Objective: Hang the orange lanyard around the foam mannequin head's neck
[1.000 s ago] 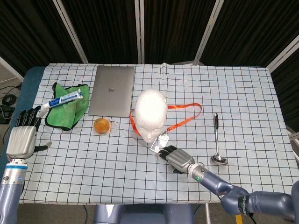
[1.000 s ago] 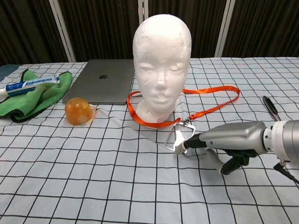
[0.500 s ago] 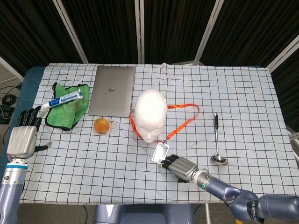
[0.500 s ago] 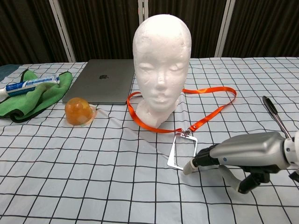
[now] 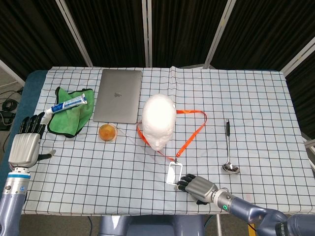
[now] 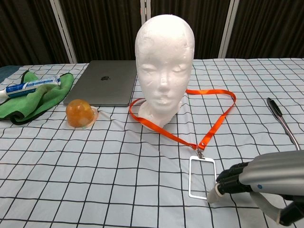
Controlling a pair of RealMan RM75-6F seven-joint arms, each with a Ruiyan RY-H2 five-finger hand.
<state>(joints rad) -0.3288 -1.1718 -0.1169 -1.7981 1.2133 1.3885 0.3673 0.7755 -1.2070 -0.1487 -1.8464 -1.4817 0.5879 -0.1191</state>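
- Foam mannequin head (image 6: 164, 66) stood upright near the middle of the counter (image 5: 256, 98), which carried a checked cloth; face turned to the front edge.
- Orange lanyard (image 6: 216, 121) lay flat on the cloth, its loop passing around the base of the head's neck and running out toward the right and front. Looped around the neck at counter level.
- Clear badge holder (image 6: 202, 176) clipped at the lanyard's front end, lying flat near the front edge.
- Right hand (image 6: 251, 180) low at the front edge; fingers (image 6: 216, 192) curled, tips touching the badge holder's right corner. Whether it gripped the holder could not be told.
- Left hand (image 5: 25, 142) at the left edge, well apart from the lanyard, fingers spread, holding nothing.
- Rear left: closed laptop (image 5: 118, 95), green cloth (image 5: 71, 118) with a toothpaste tube (image 5: 69, 103) on it; orange cup (image 5: 108, 132) before the laptop.
- Spoon (image 5: 229, 147) toward the right edge.
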